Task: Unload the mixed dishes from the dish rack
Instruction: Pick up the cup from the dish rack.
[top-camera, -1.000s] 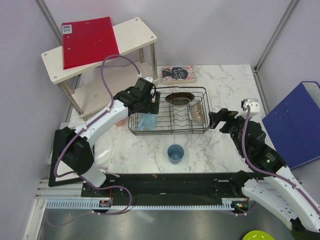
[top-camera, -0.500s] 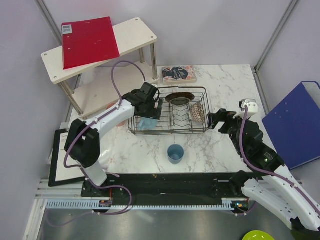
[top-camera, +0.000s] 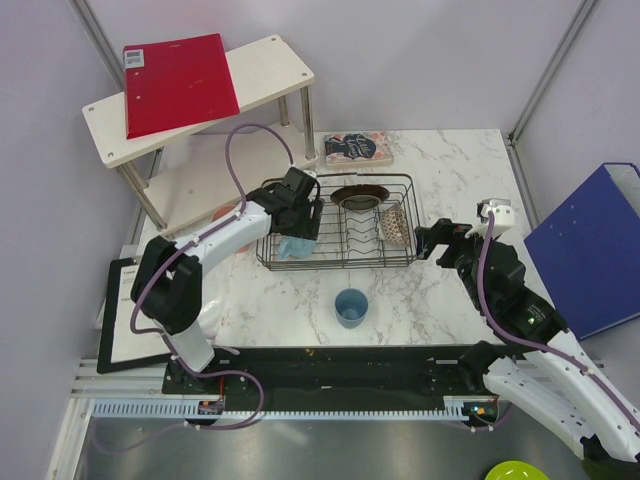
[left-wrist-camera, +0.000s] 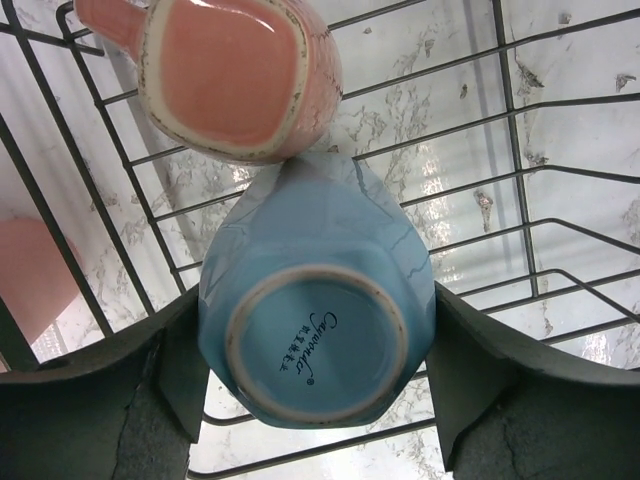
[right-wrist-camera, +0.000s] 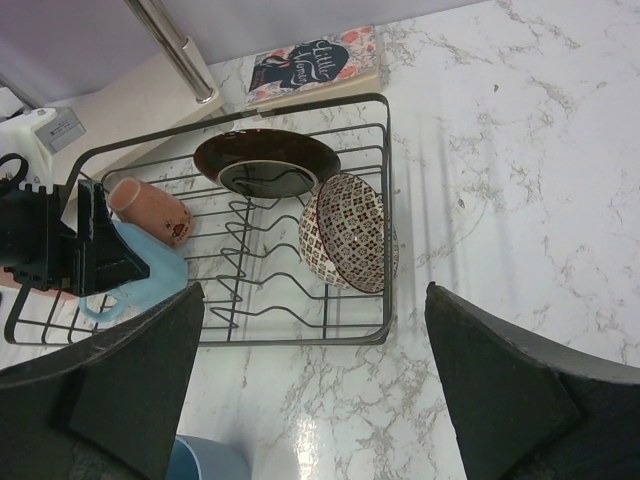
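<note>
The dark wire dish rack (top-camera: 400, 262) stands mid-table. My left gripper (top-camera: 301, 222) is down in its left end, and its fingers (left-wrist-camera: 175, 365) press both sides of the upturned light-blue mug (left-wrist-camera: 315, 305), also seen in the top view (top-camera: 291, 246). A small pale pink cup (left-wrist-camera: 235, 75) lies just beyond the mug. The dark red-brown plate (right-wrist-camera: 265, 165) and the red-speckled bowl (right-wrist-camera: 350, 235) lean in the rack's right half. The blue cup (top-camera: 351, 306) stands on the table in front of the rack. The salmon-pink tumbler (top-camera: 225, 211) is left of the rack. My right gripper (top-camera: 432, 241) is open and empty, right of the rack.
A white two-tier shelf (top-camera: 275, 62) with a red folder (top-camera: 178, 80) stands at the back left. A book (top-camera: 357, 148) lies behind the rack. A blue binder (top-camera: 590, 245) is at the right edge and a lime-green dish (top-camera: 518, 471) at the bottom right.
My left gripper has moved down into the rack's left end, and its fingers now stand on either side of the light-blue mug. The right arm has barely moved.
</note>
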